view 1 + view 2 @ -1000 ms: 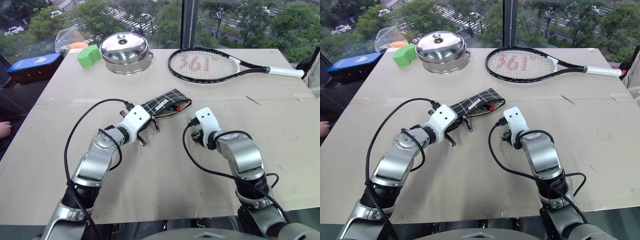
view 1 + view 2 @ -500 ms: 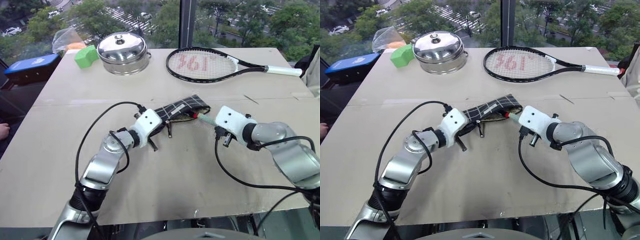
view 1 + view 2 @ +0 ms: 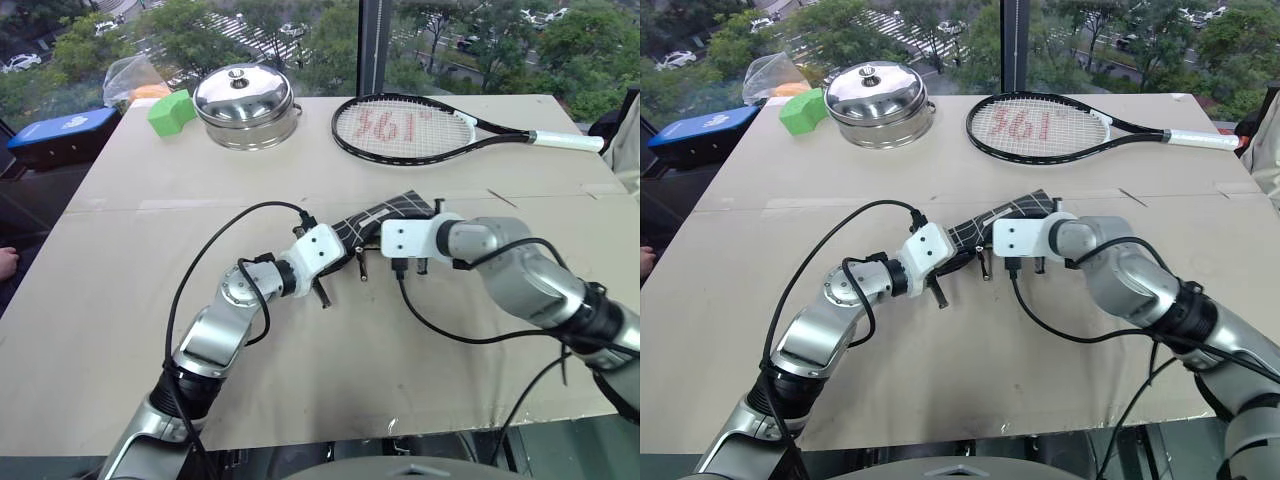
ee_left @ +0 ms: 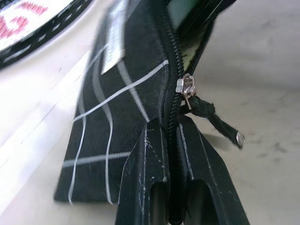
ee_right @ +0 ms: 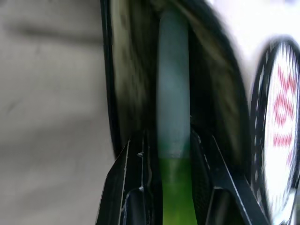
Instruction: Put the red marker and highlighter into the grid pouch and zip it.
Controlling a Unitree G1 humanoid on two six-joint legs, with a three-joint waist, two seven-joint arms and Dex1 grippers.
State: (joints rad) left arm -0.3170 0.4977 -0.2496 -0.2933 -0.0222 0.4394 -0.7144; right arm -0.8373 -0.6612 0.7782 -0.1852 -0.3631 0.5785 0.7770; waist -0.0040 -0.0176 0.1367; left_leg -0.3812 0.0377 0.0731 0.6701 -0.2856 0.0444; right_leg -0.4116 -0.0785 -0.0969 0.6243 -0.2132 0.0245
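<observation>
we now have the highlighter (image 5: 172, 117) nosing into the open mouth of the pouch (image 3: 385, 216), where half a second ago it sat just outside at the pouch's 3 o'clock end. our right gripper (image 5: 171, 154) is clamped on its green cap end, and our left gripper (image 4: 174, 140) pinches the pouch's edge by the zipper pull (image 4: 187, 87). we cannot see the red marker now. we judge the highlighter nearly in; zipping comes after.
</observation>
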